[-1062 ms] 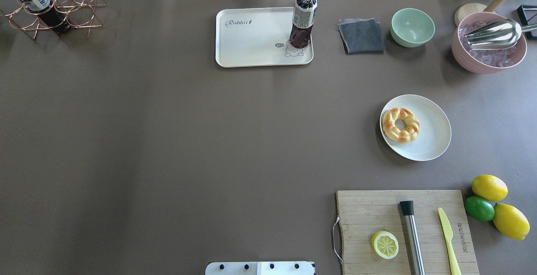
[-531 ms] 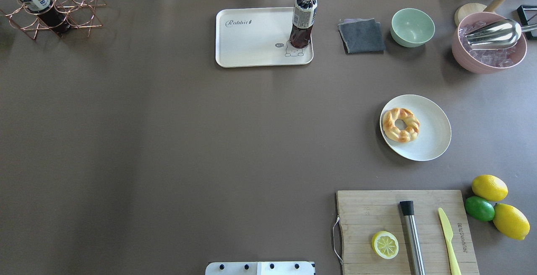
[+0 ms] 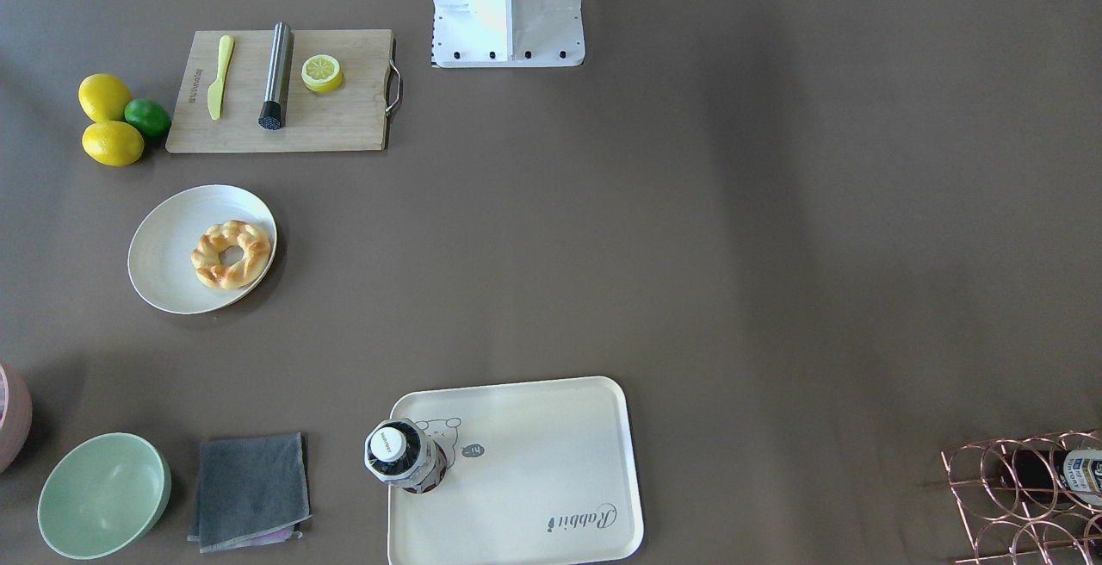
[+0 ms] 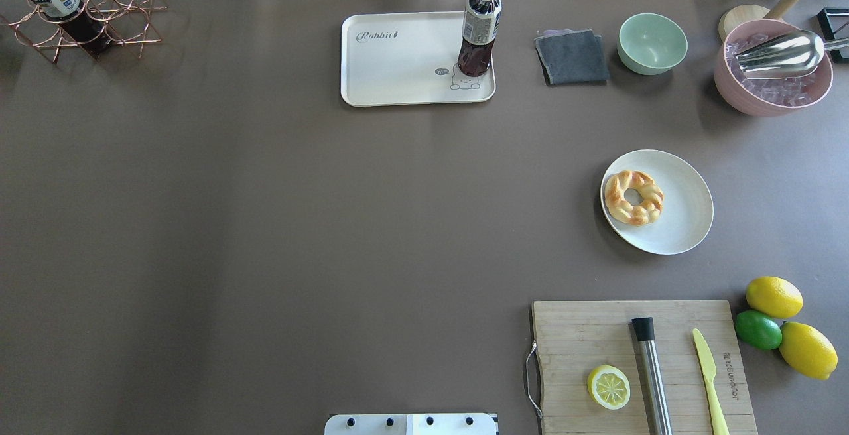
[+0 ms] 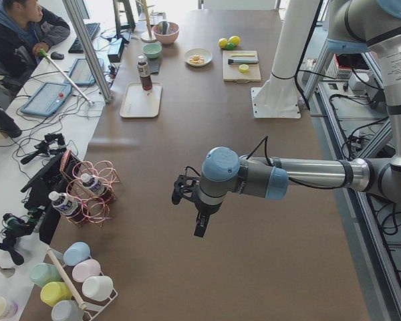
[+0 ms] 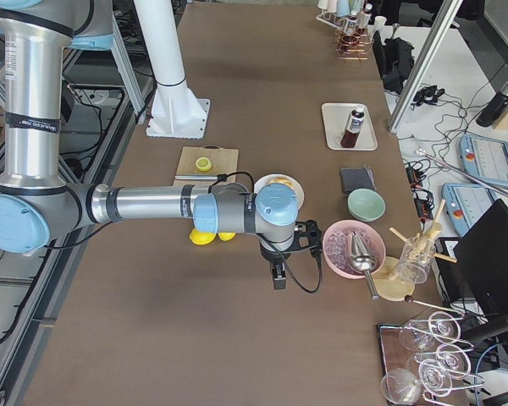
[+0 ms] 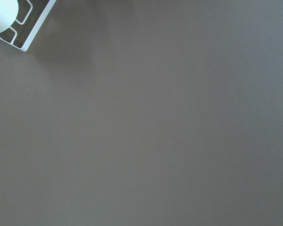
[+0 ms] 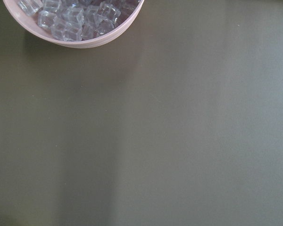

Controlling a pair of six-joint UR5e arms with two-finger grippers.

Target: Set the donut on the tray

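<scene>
The golden-brown braided donut (image 4: 633, 197) lies on the left part of a round white plate (image 4: 686, 226) at mid right; it also shows in the front-facing view (image 3: 231, 253). The cream tray (image 4: 398, 67) with "Rabbit" script sits at the far centre of the table, also in the front-facing view (image 3: 534, 462). A dark drink bottle (image 4: 479, 27) stands on the tray's right end. My left gripper (image 5: 199, 226) hangs over bare table far from both. My right gripper (image 6: 278, 275) hangs near the pink ice bowl. Both are open.
A grey cloth (image 4: 572, 57), a green bowl (image 4: 653, 42) and a pink bowl of ice with a scoop (image 4: 773, 67) line the far right. A cutting board (image 4: 640, 365) with a lemon half, muddler and knife is near right, with lemons and a lime (image 4: 758, 329) beside it. A copper bottle rack (image 4: 79, 10) stands far left.
</scene>
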